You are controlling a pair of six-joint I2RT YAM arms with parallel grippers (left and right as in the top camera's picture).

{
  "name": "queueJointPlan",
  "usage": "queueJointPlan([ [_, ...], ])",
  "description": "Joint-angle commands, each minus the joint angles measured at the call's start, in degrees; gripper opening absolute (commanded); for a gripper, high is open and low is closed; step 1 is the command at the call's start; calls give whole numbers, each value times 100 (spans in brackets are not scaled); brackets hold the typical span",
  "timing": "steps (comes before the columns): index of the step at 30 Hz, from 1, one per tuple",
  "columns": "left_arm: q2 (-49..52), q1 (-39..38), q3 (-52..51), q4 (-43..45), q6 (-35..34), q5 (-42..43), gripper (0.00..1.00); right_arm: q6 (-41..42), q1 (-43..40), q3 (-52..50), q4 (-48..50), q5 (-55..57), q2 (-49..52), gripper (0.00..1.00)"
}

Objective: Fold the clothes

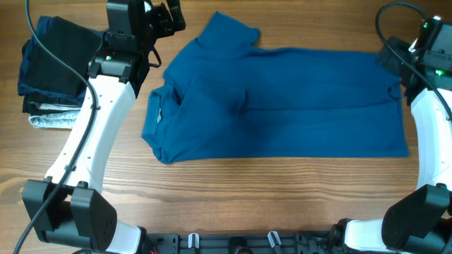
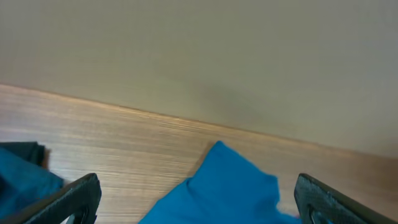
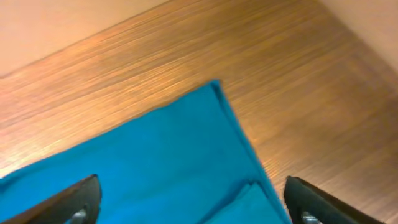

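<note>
The shirt (image 1: 282, 99) lies spread flat across the middle of the table (image 1: 226, 190). Its collar (image 1: 159, 106) is toward the left arm and its hem (image 1: 402, 106) toward the right arm. One sleeve (image 1: 232, 32) sticks out toward the far edge, and the near edge runs fairly straight. A small wrinkle sits near the chest. The left gripper (image 1: 166, 17) hovers at the far side, just beside the sleeve and above the collar end, touching no cloth as far as the overhead view shows. In its wrist view the left gripper (image 2: 196, 186) has its fingers (image 2: 74, 199) spread wide. The tip of the sleeve (image 2: 224, 180) lies on the wood between them, not pinched. The right gripper (image 1: 394, 58) is at the far hem corner of the shirt. In its wrist view the right gripper (image 3: 193, 186) also has its fingers (image 3: 78, 199) far apart, one on each side of the frame. The blue hem corner (image 3: 155, 155) lies flat on the table beneath them, with a second folded layer showing near the lower edge. Neither finger is seen pressing the fabric, and whether the tips touch it I cannot tell. A stack (image 1: 53, 70) of dark and grey folded garments sits at the left end of the table, apart from the shirt and beyond the left arm.
</note>
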Motion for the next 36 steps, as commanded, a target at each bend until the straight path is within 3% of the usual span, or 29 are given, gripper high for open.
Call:
queueJointPlan([
  [1, 501, 2, 13, 63, -411, 605, 100, -122, -35, 90, -33, -389, -11, 87],
  [3, 1012, 0, 42, 59, -407, 1276, 100, -120, -341, 315, -306, -977, 181, 80],
  [5, 1392, 2, 330, -74, -409, 1661, 100, -129, -656, 769, -866, -1488, 542, 82],
  [9, 2192, -11, 2396, -1438, 109, 1840, 100, -348, -975, 2990, -2277, -1456, 1965, 88],
  [12, 2839, -11, 3696, -1703, 264, 1838, 100, -426, -990, 4048, -2544, -1453, 2747, 88],
  [17, 3722, -9, 4028, -892, 348, 2055, 100, -1058, -940, 4116, -1974, -1412, 3552, 91],
  [26, 4524, -4, 4026, -382, 415, 2170, 100, -1169, -890, 4113, -1307, -1458, 3788, 88],
  [30, 5001, -37, 4026, -323, 400, 2898, 100, -1338, -824, 4113, -1115, -1357, 4297, 88],
  [36, 5117, -144, 4024, -629, 415, 2953, 100, -1589, -706, 4105, -905, -1346, 5062, 91],
])
